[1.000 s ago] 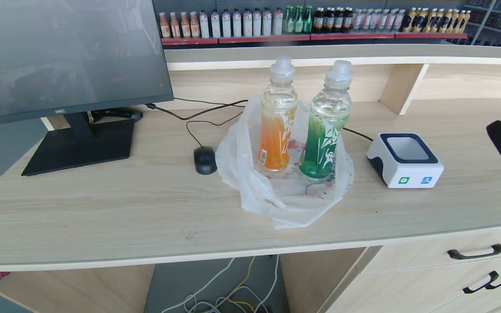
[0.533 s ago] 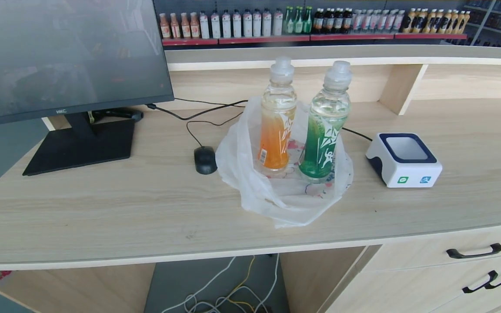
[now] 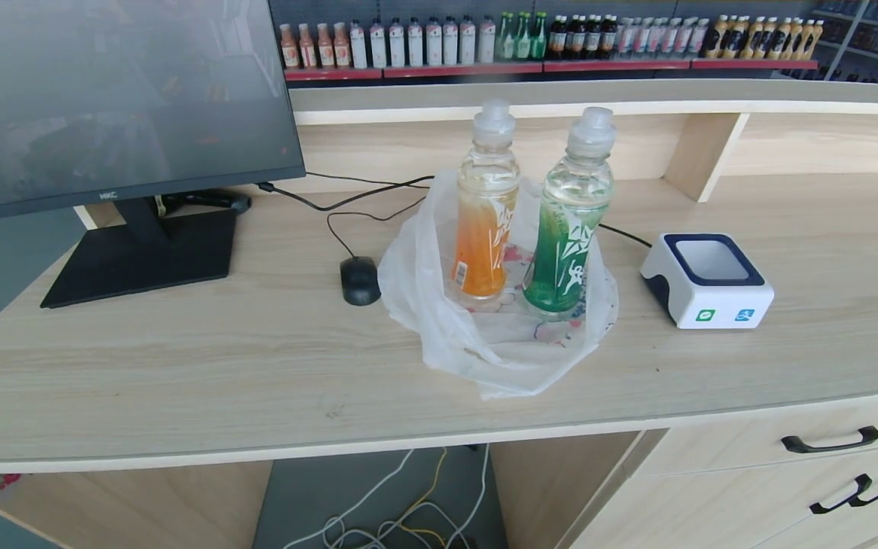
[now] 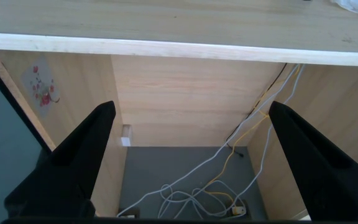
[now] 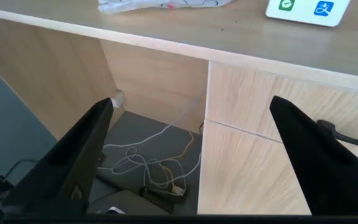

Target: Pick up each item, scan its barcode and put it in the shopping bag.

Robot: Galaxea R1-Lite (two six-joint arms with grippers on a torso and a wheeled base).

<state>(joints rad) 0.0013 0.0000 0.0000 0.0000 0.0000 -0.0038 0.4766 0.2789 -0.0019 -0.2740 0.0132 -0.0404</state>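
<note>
1. a pale wooden counter [image 3: 180,366] runs across a shop, with a shelf of bottles [image 3: 546,34] along the back wall.
2. on the counter's left we see a dark monitor [image 3: 111,99] on its stand, and a black mouse [image 3: 359,280] just beside the bag.
3. the shopping bag [image 3: 439,320], thin and white, lies in the middle of the counter with its sides slumped down.
4. inside it two bottles stand side by side, the orange bottle [image 3: 485,221] on the left and the green bottle [image 3: 570,229] on the right, both upright and close together.
5. the scanner [image 3: 707,280], a white box with a dark-framed window facing up, sits just to the right of the bag, apart from it.
6. the left gripper [image 4: 191,112] hangs high in front of the counter edge, facing the space beneath with its loose cables [image 4: 191,198]; its pincer is spread wide and holds nothing.
7. the right gripper [image 5: 192,106] is likewise high in front of the counter, near the drawers [image 3: 774,435]; its pincer is wide too, with nothing in it.
</note>
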